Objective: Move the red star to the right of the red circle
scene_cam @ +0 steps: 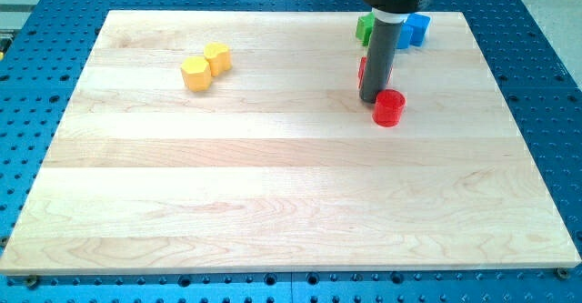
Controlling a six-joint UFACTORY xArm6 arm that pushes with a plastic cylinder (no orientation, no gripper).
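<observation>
The red circle (389, 108) is a short red cylinder on the wooden board, right of centre in the upper half. My tip (370, 98) rests on the board just to the circle's upper left, nearly touching it. A sliver of a red block (362, 70), probably the red star, shows behind the rod on its left side; most of it is hidden, so its shape cannot be made out.
A green block (365, 28) and a blue block (417, 29) sit near the board's top edge, either side of the rod. Two yellow blocks (195, 72) (217, 57) touch each other at the upper left. The board (273, 203) lies on a blue perforated table.
</observation>
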